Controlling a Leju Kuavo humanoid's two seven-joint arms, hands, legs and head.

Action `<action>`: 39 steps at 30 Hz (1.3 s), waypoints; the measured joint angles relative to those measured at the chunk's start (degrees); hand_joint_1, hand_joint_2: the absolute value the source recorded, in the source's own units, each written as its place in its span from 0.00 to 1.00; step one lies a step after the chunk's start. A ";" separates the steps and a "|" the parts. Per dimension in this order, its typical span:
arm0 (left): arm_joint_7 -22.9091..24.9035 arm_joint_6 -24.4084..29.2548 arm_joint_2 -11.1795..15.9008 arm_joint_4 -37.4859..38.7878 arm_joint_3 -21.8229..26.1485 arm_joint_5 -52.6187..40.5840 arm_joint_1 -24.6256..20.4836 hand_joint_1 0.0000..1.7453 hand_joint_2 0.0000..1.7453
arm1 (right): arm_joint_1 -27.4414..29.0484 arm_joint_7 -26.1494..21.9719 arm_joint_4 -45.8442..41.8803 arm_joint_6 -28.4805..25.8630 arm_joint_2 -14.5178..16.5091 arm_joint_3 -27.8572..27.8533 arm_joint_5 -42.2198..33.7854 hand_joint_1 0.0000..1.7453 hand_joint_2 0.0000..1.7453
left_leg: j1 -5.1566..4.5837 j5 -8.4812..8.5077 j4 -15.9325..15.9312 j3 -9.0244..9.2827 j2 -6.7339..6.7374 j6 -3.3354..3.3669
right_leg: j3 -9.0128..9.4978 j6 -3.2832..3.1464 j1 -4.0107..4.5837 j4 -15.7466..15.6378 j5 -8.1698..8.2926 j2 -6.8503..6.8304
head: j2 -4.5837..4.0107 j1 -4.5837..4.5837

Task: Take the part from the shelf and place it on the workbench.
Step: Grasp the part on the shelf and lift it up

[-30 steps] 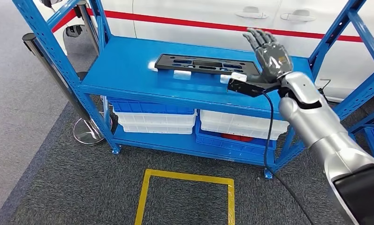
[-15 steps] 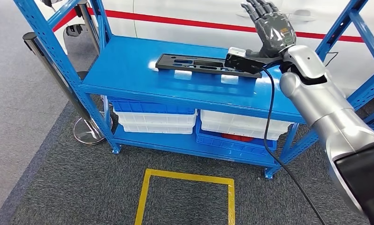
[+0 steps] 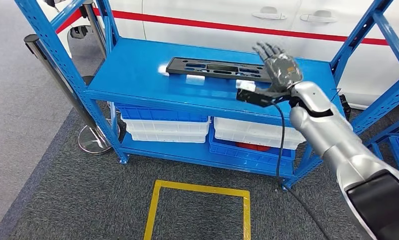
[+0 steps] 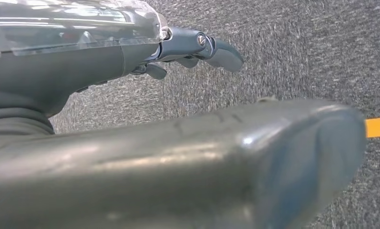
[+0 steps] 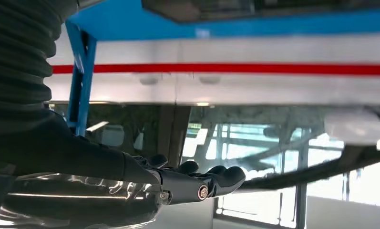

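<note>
Currently right hand is raised over the blue shelf, fingers spread, holding nothing, just beside the right end of the black part, which lies flat on the top level. Left hand hangs over grey carpet, fingers loosely extended, empty. No readable writing. White vehicle with red stripe behind.

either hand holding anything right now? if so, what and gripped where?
Nothing is held. The right hand is raised above the shelf near the black part's right end, fingers spread. The left hand hangs over carpet, holding nothing.
</note>
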 joint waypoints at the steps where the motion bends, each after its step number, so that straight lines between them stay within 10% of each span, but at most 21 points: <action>1: 0.11 0.00 -0.11 0.01 0.07 -0.20 0.02 0.00 0.00 | 1.28 0.48 0.00 -0.21 0.10 0.50 1.28 0.00 1.00 | 0.00 0.00 0.00 0.00 0.00 0.00 | 0.00 0.00 0.00 0.00 0.00 0.00 | 0.00 0.00; 4: 0.39 -0.05 -0.26 0.03 0.35 -0.24 0.01 0.00 0.00 | 4.15 1.38 0.00 -0.56 0.60 1.72 3.34 0.00 1.00 | 0.00 0.00 0.00 0.00 0.01 0.00 | -0.01 0.00 0.00 0.00 0.00 0.01 | 0.00 0.00; 7: 0.26 -0.31 -0.29 0.03 0.75 0.32 0.01 0.00 0.00 | 5.64 1.69 -0.02 -0.26 1.12 2.39 3.73 0.00 0.25 | 0.00 0.00 0.00 0.00 0.00 0.00 | -0.01 0.00 0.00 0.00 0.00 -0.01 | 0.00 0.00; 8: 0.05 -0.45 -0.29 0.03 0.89 0.60 0.01 0.00 0.00 | 5.90 1.74 -0.02 -0.13 1.23 2.55 3.78 0.00 0.25 | 0.00 0.00 0.00 0.00 0.00 0.00 | -0.01 0.00 0.00 0.00 0.00 -0.01 | 0.00 0.00; 9: -0.35 -0.69 -0.29 0.03 1.10 1.06 0.01 0.00 0.00 | 6.10 1.78 -0.03 0.06 1.30 2.67 3.81 0.00 0.50 | 0.00 0.00 0.00 0.00 0.00 0.00 | -0.01 0.00 0.00 0.00 0.00 -0.01 | 0.00 0.00; 11: -1.43 -1.44 -0.34 0.03 1.79 2.31 -0.02 0.00 0.00 | 6.43 1.85 -0.06 0.47 1.33 2.77 3.85 0.00 0.50 | 0.00 0.00 0.00 0.01 0.00 0.00 | -0.01 0.00 0.00 0.00 0.00 -0.01 | 0.00 0.00; 13: -2.22 -2.11 -0.39 0.03 2.63 3.23 -0.02 0.00 0.00 | 6.83 1.88 -0.09 0.89 1.33 2.73 3.86 0.00 0.00 | 0.00 0.00 0.00 0.01 0.00 0.00 | -0.01 0.00 0.00 0.00 0.00 0.00 | 0.00 0.00; 39: -3.28 -3.04 -0.70 0.09 6.16 5.32 -0.01 0.00 0.00 | 9.85 -1.07 0.24 2.55 1.60 1.80 4.72 0.00 0.00 | -0.42 0.05 0.07 -0.11 0.01 0.37 | -0.03 0.54 -0.39 -0.35 0.33 0.02 | 0.00 0.00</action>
